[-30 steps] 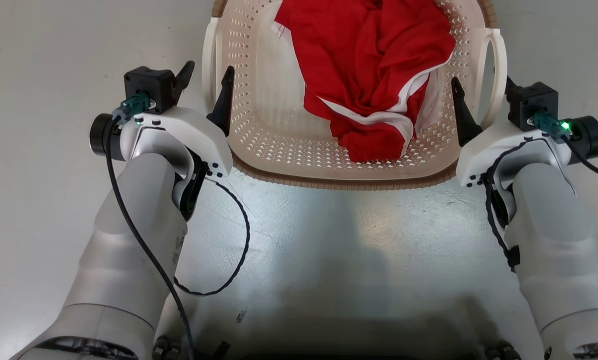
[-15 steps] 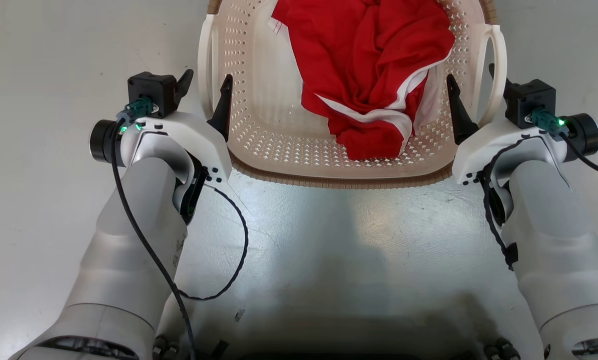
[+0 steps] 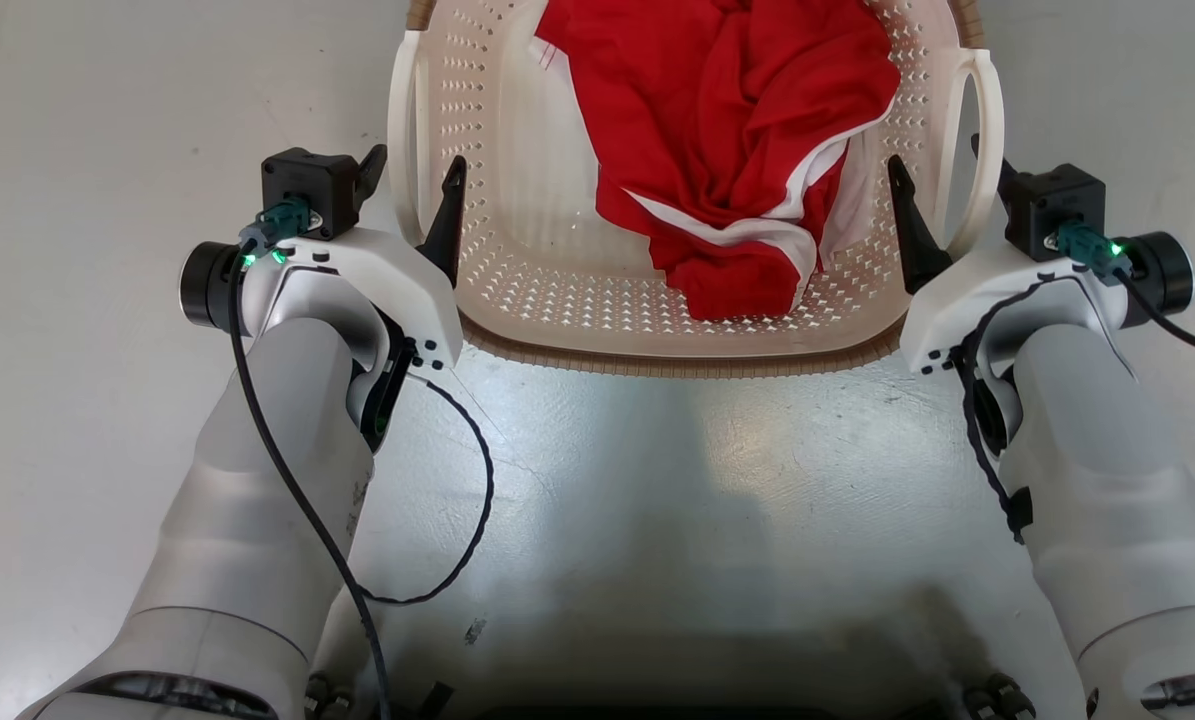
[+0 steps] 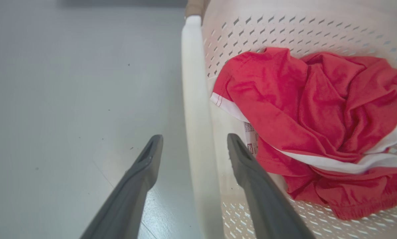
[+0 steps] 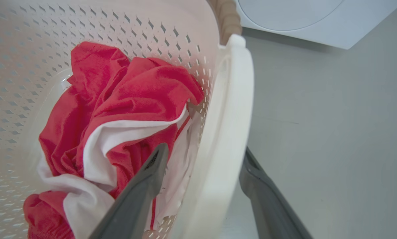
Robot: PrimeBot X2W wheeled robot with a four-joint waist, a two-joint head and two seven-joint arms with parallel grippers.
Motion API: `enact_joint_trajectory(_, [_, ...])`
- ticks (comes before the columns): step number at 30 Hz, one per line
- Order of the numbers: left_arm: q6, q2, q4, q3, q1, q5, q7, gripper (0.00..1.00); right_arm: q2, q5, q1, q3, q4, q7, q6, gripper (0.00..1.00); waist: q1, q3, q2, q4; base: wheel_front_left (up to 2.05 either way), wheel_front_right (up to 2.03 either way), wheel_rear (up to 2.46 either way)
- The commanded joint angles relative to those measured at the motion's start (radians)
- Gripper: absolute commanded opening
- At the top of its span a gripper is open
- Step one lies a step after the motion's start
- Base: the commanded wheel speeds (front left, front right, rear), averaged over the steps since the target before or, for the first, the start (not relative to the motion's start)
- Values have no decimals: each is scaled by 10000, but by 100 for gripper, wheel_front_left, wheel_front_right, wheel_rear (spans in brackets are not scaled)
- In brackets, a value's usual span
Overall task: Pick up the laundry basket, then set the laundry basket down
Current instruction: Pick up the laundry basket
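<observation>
While the left hand (image 3: pixel 415 158) and right hand (image 3: pixel 937 152) both stand spread, each astride a loop handle (image 4: pixel 193 99) of the basket (image 3: pixel 557 290) on the floor between them, close both together, then lift level so the shirt (image 3: pixel 727 150) stays put.

The far end of the laundry basket (image 3: pixel 547 290) runs off the head view's top edge, as does the top of the red garment (image 3: pixel 717 150). Print on its label (image 4: pixel 248 127) is too small to read.
</observation>
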Motion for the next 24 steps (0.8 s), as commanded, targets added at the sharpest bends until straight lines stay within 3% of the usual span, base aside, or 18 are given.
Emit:
enact_joint_trajectory(1, [21,287,-32,135,54,101,-61,100,172,114,183,222,-56,-155,62,100,0,25,0,-16,0,0,0])
enact_joint_trajectory(21, [-22,343,79,80,-38,216,-61,100,172,328,130,473,-128,-222,62,100,0,79,0,-112,0,0,0])
enact_joint_trajectory(22, [-23,346,96,64,-43,232,-61,82,172,393,129,517,-114,-223,62,100,0,78,0,-109,0,0,0])
enact_joint_trajectory(23, [-26,348,111,48,-47,247,-61,6,172,500,122,606,-71,-224,62,0,0,73,0,-109,0,0,0])
enact_joint_trajectory(24, [-29,359,149,27,-47,265,-61,0,172,560,110,682,-35,-225,62,0,0,65,0,-122,0,0,0])
